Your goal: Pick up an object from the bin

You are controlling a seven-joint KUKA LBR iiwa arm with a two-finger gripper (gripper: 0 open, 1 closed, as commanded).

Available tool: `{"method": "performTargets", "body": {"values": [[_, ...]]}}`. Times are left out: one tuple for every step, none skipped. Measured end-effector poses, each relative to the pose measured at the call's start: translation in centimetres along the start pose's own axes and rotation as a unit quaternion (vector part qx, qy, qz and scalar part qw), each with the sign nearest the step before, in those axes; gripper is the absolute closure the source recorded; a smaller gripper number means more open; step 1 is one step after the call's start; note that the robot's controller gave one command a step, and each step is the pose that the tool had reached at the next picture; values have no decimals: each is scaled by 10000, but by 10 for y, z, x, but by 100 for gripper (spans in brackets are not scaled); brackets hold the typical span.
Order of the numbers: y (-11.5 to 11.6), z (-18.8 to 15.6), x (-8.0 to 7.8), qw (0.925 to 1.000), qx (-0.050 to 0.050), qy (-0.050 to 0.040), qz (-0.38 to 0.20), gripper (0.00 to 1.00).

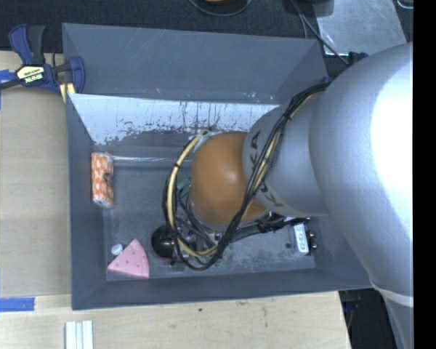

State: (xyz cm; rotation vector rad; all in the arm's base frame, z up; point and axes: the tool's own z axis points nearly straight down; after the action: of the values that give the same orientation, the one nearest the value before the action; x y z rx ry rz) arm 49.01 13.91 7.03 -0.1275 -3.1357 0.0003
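Currently, hand (180, 244): low over bin (189, 57) floor, masked by orange wrist cover (216, 177); opening cannot be told; nothing seen held
Pink wedge (131, 260): flat near front-left corner, just beside hand; nearest, so judged likeliest pick
Orange packet (102, 179): against left wall; access judged cramped

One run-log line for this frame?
gripper low in bin, lower centre | nearest: pink wedge, view-left of it | others: orange wrapped packet view-left, small white piece view-right | hold: cannot tell
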Motion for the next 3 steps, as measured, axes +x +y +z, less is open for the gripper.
{"method": "performTargets", "body": {"values": [[-1,-9,2,10000,13,36,-1,100],[-1,-30,2,10000,11,29,2,100],[-1,-48,1,10000,10,24,1,100]]}}
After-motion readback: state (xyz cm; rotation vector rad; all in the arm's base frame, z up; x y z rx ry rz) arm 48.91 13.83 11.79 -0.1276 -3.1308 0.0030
